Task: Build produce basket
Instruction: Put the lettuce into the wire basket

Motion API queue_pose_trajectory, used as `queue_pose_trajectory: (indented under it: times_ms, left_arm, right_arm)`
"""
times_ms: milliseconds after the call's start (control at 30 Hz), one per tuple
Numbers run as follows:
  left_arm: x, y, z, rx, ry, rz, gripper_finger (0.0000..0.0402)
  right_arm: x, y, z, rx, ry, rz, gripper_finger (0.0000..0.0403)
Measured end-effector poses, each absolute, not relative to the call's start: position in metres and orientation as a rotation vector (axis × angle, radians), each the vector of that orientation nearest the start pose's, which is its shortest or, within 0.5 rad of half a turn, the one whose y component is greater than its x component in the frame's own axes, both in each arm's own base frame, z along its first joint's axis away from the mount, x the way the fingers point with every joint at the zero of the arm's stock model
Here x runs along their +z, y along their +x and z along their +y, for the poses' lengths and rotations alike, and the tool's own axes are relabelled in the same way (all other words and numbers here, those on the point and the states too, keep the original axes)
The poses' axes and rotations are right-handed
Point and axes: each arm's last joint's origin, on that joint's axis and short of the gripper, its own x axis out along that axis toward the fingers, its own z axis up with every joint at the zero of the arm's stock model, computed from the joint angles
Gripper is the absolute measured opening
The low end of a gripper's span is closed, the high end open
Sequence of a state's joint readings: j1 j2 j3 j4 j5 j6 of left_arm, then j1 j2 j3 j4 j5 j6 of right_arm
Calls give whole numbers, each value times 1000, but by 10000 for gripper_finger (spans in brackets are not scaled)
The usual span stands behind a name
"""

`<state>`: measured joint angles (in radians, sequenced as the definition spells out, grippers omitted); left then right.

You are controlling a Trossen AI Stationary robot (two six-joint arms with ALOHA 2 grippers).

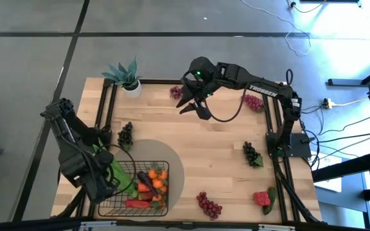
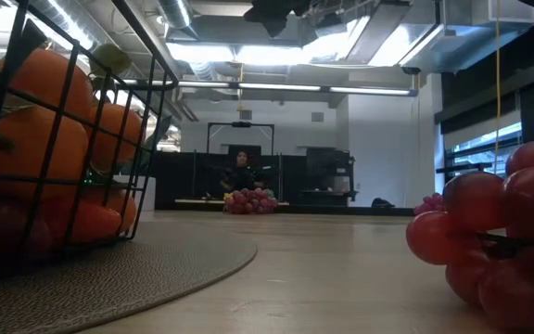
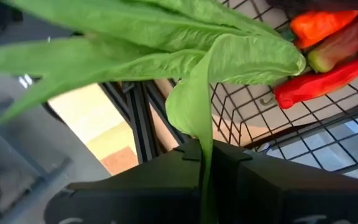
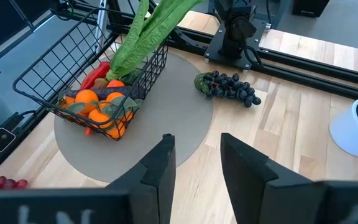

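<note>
My basket (image 1: 137, 189) sits on the round grey mat (image 1: 172, 160) near the table's front left corner, and it is partly filled: tangerines (image 4: 98, 106), a red pepper (image 3: 325, 78) and a dark piece already lie inside. My left gripper (image 1: 101, 176) is at the basket's left rim with its jaws pressed together on a leaf of a long green leafy bunch (image 3: 166, 37), whose leaves drape over the rim but do not yet rest fully inside.

Much is left, I judge. A dark grape bunch (image 1: 125, 135) lies just beyond the mat toward the left edge, another dark bunch (image 1: 252, 154) near the right edge, a red bunch (image 1: 209, 204) at the front edge, a strawberry (image 1: 262, 197) near the front right corner, and two more red bunches (image 1: 254, 101) along the back edge.

My right gripper (image 1: 194, 106) hangs above the back middle of the table, jaws spread and holding nothing.
</note>
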<state>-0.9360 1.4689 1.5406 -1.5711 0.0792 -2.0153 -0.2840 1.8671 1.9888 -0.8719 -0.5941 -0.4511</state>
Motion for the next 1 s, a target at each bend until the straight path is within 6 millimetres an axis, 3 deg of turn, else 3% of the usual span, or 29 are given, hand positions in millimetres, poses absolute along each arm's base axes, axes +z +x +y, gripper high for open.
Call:
queue_pose_trajectory:
  times_ms: [167,433,600,833,1000]
  left_arm:
    - [347,144,-192,754,-881,1460,13]
    - [347,143,-193,722,-856,1488,74]
    - [348,143,-193,730,-869,1490,81]
    - [370,141,-189,665,-946,1438,81]
    - [385,140,-189,606,-961,1348,79]
  right_arm:
    - [383,389,-97,438,-110,596,113]
    - [383,389,-97,436,-111,597,113]
    - [382,388,-101,389,-128,614,113]
    - [381,384,-111,362,-111,636,113]
    - [386,368,-116,335,-105,688,113]
